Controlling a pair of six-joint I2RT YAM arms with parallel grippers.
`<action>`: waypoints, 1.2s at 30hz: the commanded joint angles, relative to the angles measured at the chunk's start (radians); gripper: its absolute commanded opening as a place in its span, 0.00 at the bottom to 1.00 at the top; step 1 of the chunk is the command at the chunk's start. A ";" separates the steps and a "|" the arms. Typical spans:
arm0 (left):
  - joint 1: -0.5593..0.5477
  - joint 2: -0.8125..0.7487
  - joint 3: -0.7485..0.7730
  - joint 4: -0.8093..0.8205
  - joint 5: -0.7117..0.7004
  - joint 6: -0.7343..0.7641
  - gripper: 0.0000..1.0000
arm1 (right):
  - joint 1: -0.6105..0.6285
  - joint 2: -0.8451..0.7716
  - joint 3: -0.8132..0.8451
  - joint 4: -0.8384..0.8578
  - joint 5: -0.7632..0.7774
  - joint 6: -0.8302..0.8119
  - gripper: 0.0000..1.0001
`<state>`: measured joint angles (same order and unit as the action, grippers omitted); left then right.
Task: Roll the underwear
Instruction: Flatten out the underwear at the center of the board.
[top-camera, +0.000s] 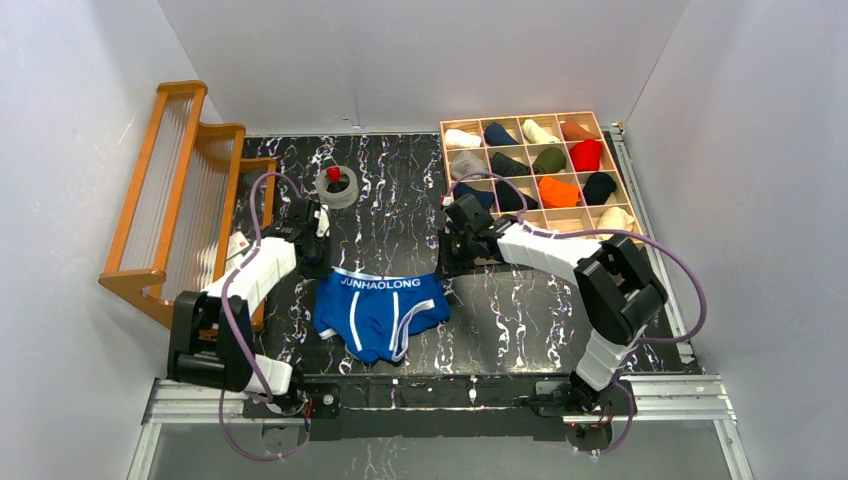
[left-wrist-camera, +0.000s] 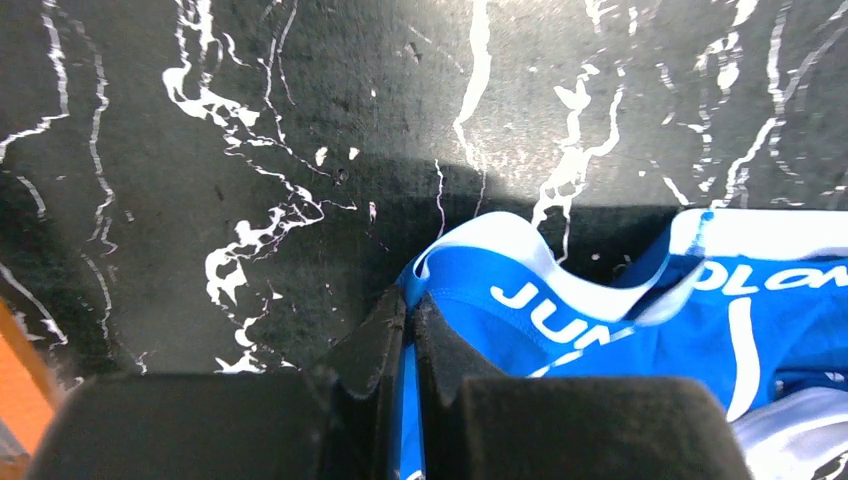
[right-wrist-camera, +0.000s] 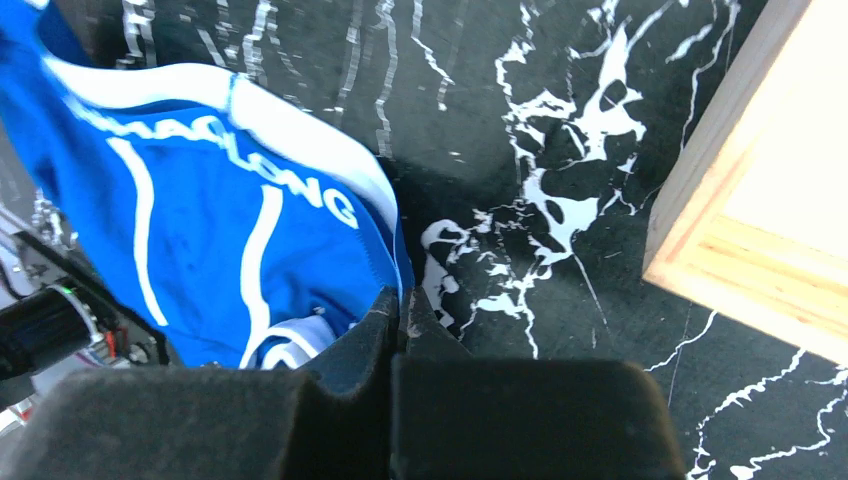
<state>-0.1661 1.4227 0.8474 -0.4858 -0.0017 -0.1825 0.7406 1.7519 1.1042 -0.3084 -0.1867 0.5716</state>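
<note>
Blue garment: the underwear (top-camera: 380, 310) lies spread flat on the table (top-camera: 500, 310), in the near-centre area between the two arms.
Orientation: waistband (top-camera: 380, 283) along the far edge, lettering "JUNHAOLONG" legible from above; leg openings with white stripes point toward the arm bases.
Left gripper (left-wrist-camera: 408, 310): clamped on the left corner of the waistband; the wrist view shows blue fabric pinched between the closed fingers, with the white trim buckled upward just beyond them.
Right gripper (right-wrist-camera: 402, 305): clamped on the right corner of the waistband; the wrist view shows the fingers pressed together with the blue edge caught at their tips.
Surface: black marble pattern with white veining.
Wooden organiser (top-camera: 520, 118): far right of the table, a short gap from the garment; compartments hold rolled fabric items in several colours.
Tape roll (top-camera: 340, 188): far centre-left, beyond the left gripper.
Wooden rack (top-camera: 170, 190): along the left edge of the table.
</note>
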 joint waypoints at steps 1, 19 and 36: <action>0.009 -0.112 0.020 -0.030 -0.027 -0.015 0.00 | 0.003 -0.102 0.065 -0.028 -0.010 -0.035 0.01; 0.012 -0.780 0.350 -0.410 -0.080 -0.387 0.00 | 0.001 -0.733 0.010 0.005 -0.242 -0.174 0.01; 0.011 -0.547 0.177 -0.286 0.050 -0.419 0.00 | -0.043 -0.248 0.210 -0.150 -0.036 -0.111 0.01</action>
<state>-0.1593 0.6994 1.1931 -0.9379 0.0460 -0.5884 0.7341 1.2518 1.2301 -0.3878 -0.3634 0.4675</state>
